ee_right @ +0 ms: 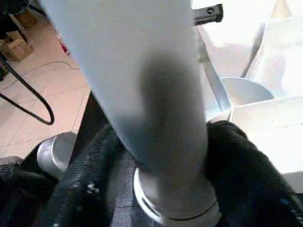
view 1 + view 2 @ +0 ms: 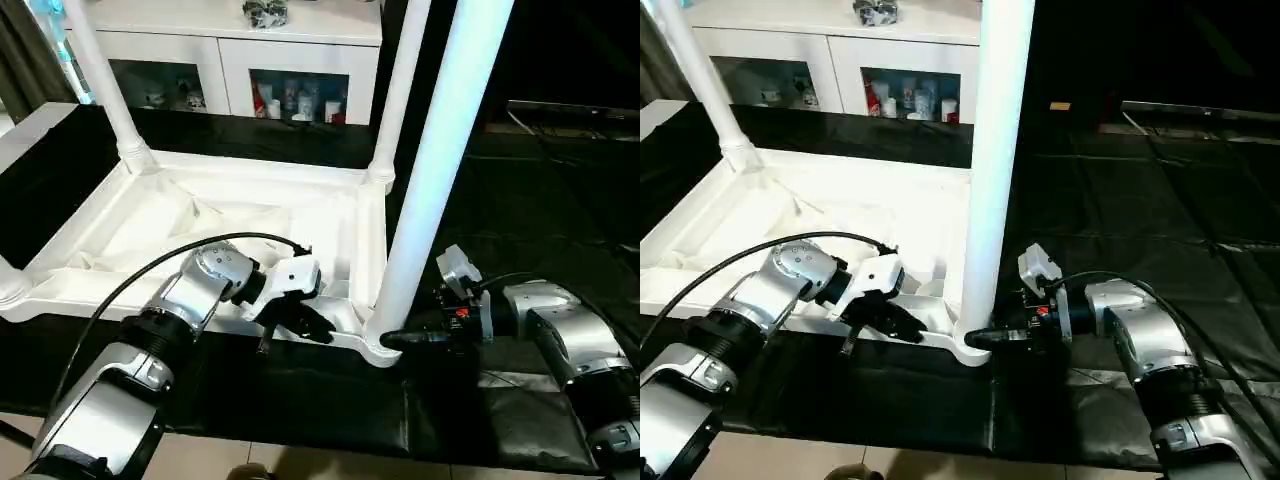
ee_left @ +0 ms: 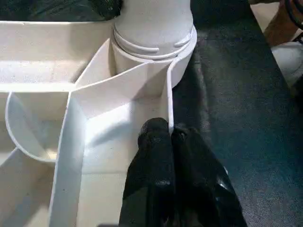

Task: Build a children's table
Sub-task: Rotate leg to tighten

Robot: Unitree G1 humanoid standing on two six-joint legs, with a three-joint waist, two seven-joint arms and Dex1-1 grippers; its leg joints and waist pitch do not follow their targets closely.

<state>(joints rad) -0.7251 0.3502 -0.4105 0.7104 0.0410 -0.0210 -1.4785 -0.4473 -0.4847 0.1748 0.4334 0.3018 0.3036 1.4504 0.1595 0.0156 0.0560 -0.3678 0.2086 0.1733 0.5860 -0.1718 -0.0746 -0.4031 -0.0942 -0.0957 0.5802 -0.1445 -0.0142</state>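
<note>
The white tabletop (image 2: 250,225) lies upside down on black cloth, its ribbed underside facing up. Three white legs stand in its corner sockets: far left (image 2: 100,70), far right (image 2: 400,90) and front right (image 2: 440,150). My left gripper (image 2: 325,335) is at the front rim beside the front right socket (image 3: 151,42), with its black fingers (image 3: 154,142) shut on the thin rim wall. My right gripper (image 2: 395,340) reaches in from the right at the foot of the front right leg (image 1: 142,94), and its fingers (image 1: 246,165) press against both sides of it.
A white cabinet (image 2: 230,60) with glass doors stands behind the table. Black cloth (image 2: 520,200) covers the ground to the right and in front. Tiled floor (image 2: 300,465) shows at the near edge. A black cable (image 2: 150,275) arcs over my left forearm.
</note>
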